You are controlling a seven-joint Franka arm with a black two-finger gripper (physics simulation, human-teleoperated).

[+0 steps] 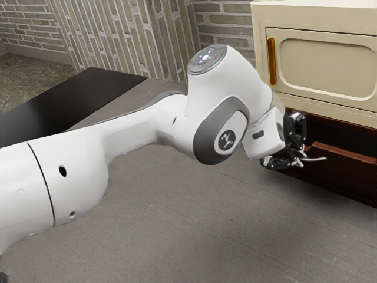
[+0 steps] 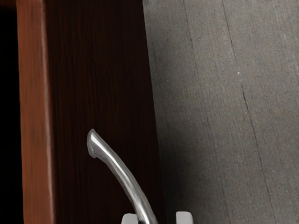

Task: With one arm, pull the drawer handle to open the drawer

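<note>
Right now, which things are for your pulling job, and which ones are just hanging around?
For the job:
- the reddish-brown drawer
- its curved silver handle
- my gripper, open, with part of that handle between its fingers

Just around:
- the cream door above
- its golden handle
- the flat black panel
- the brick wall

Silvery handle [image 2: 126,179], reddish-brown drawer [image 2: 35,116], cream cabinet [image 1: 321,12], grey streaked tabletop [image 1: 177,230]

My arm [image 1: 141,125] reaches in from the exterior view's left, rising gently to the bulky wrist [image 1: 221,112]. Beyond it, I have the end effector [image 1: 301,155] angled downward, its two fingers [image 2: 184,218] standing apart.
</note>
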